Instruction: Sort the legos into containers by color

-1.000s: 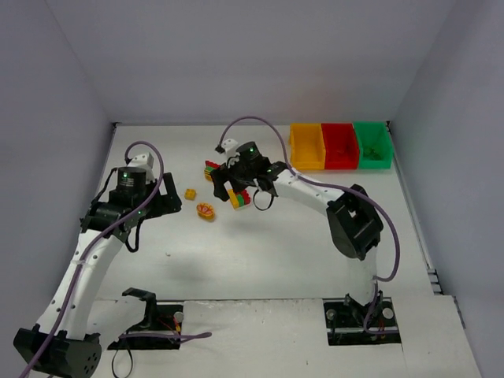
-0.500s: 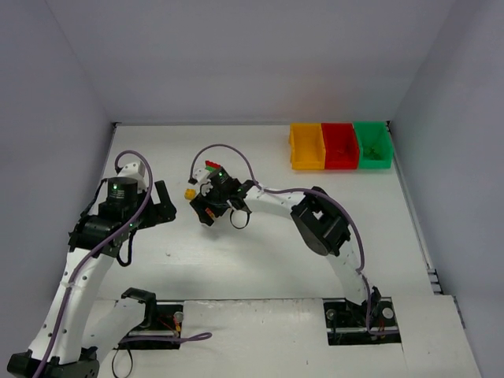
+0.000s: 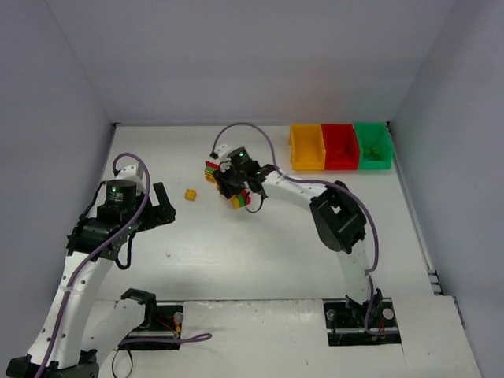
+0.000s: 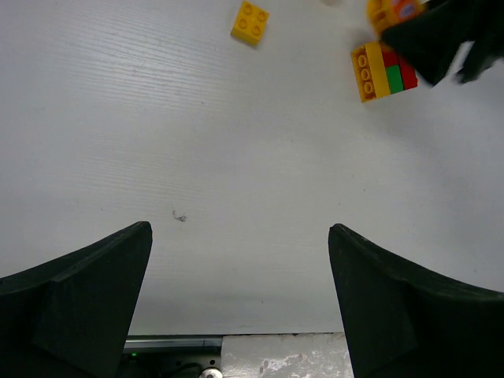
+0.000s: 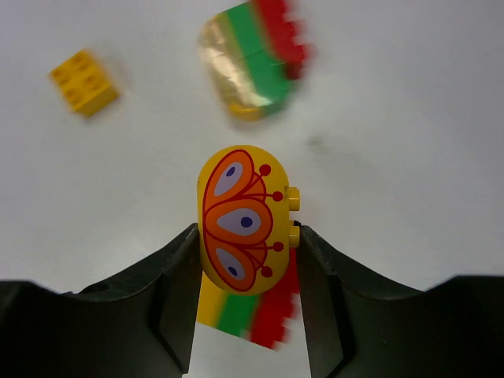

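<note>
A rounded yellow lego with an orange and red pattern sits between the fingers of my right gripper, which is shut on it above the table. Below it lies a yellow, green and red stack, and another stack and a small yellow brick lie farther off. From above, the right gripper hangs between the two stacks. My left gripper is open and holds nothing; it stands left of the small yellow brick. The yellow, red and green containers stand at the back right.
Grey walls close in the table on the left, back and right. The right arm's purple cable arcs above the stacks. A small dark speck marks the table ahead of the left gripper.
The right gripper reached left to the patterned yellow lego, shut on it and carried it up and back to the right. The left arm drew back slightly.
</note>
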Controlling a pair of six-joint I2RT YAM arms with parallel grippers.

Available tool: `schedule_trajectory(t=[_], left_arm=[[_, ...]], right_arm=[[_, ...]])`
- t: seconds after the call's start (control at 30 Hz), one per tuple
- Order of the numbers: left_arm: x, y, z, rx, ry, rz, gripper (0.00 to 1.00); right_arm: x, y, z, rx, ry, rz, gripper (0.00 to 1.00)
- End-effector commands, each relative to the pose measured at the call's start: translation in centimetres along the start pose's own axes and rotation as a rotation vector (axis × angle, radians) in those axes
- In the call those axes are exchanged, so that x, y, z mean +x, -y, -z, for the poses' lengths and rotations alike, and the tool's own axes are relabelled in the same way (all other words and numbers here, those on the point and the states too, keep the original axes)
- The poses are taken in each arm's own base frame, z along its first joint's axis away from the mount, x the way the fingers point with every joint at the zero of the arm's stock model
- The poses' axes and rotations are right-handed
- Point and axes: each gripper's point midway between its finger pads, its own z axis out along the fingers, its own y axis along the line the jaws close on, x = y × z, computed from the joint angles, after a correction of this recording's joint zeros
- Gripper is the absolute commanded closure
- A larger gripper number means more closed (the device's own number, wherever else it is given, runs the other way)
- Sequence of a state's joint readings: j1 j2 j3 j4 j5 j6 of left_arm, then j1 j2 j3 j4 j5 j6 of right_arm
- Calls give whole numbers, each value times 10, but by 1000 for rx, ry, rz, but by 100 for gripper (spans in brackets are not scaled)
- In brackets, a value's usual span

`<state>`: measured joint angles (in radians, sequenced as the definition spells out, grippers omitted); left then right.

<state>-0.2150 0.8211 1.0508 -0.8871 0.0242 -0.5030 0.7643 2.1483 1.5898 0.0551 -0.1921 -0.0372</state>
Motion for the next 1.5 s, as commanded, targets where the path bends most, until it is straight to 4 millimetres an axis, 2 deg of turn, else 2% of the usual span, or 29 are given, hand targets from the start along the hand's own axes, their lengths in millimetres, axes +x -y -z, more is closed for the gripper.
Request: schedule_trajectory(t=[0.0, 0.03, 0.07, 0.13, 0.17, 0.27, 0.33, 0.37, 0.43, 0.53, 0.57, 0.63, 0.67, 0.73, 0.77, 0.8, 0.93, 1.0, 1.03, 1.07, 1.1, 1.13, 1.2, 1.23, 1.27, 1.33, 1.37, 1.4, 1.47], left_arm=[[-10, 4, -1, 3, 34, 15, 13], [-10, 3, -2, 2, 31, 15, 13], [-11, 4, -3, 4, 36, 16, 13], [-10, 5, -6, 4, 28, 17, 13], [-12, 5, -7, 5, 31, 16, 13], [-13, 6, -10, 4, 28, 17, 13], [-13, 6, -13, 1, 26, 17, 13], [-13, 7, -14, 2, 24, 17, 14], [-13, 7, -17, -2, 16, 17, 13], [-13, 7, -21, -7, 10, 16, 13], [-12, 6, -23, -8, 7, 14, 13], [-13, 7, -28, -10, 7, 14, 13], [-14, 7, -31, -9, 9, 14, 14], [-16, 11, -44, -1, 3, 17, 13], [-17, 14, -50, 6, 0, 19, 13], [-15, 17, -59, 13, -27, 19, 13], [-35, 30, -93, 29, -12, 2, 13], [-35, 30, -120, 5, -56, -13, 13], [-49, 37, -126, 20, -32, -26, 13], [-52, 39, -135, 18, -42, -37, 13], [-47, 37, -155, -6, -84, -48, 14], [-61, 41, -162, -1, -61, -59, 14], [-55, 40, -193, -17, -115, -76, 14], [-65, 47, -200, 1, -106, -84, 14], [-54, 42, -220, -15, -153, -91, 14], [-61, 43, -235, -17, -158, -100, 15], [-52, 36, -250, -34, -197, -100, 17], [-48, 33, -257, -42, -214, -95, 21], [-42, 27, -270, -48, -253, -83, 26]], right_arm=[[-93, 107, 100, 270, 280, -110, 100], [-91, 124, 109, 303, 286, -131, 100], [-84, 159, 122, 368, 289, -174, 100], [-74, 193, 140, 445, 298, -260, 100], [-65, 223, 155, 499, 302, -309, 100], [-39, 274, 170, 603, 291, -408, 99], [-34, 292, 172, 623, 289, -438, 98], [-23, 306, 167, 635, 267, -456, 96], [-24, 320, 166, 649, 268, -467, 94], [-11, 339, 156, 664, 245, -503, 84], [-11, 345, 152, 665, 247, -513, 77], [-12, 349, 148, 642, 250, -519, 67], [-11, 351, 146, 643, 247, -521, 58], [-20, 353, 150, 642, 261, -513, 49], [-26, 354, 154, 642, 272, -508, 41], [-31, 352, 155, 631, 283, -501, 37], [-52, 338, 175, 583, 327, -477, 28], [-57, 331, 183, 570, 339, -473, 27], [-60, 322, 193, 553, 354, -479, 27], [-61, 316, 198, 540, 360, -481, 27], [-62, 309, 202, 527, 366, -487, 27], [-62, 297, 212, 508, 377, -501, 27], [-63, 280, 219, 485, 394, -503, 27], [-59, 266, 227, 466, 400, -514, 27], [-57, 258, 231, 456, 406, -517, 27], [-53, 236, 240, 428, 416, -516, 27], [-52, 228, 243, 419, 419, -515, 27], [-57, 219, 256, 414, 446, -507, 27], [-45, 208, 256, 400, 430, -516, 27]])
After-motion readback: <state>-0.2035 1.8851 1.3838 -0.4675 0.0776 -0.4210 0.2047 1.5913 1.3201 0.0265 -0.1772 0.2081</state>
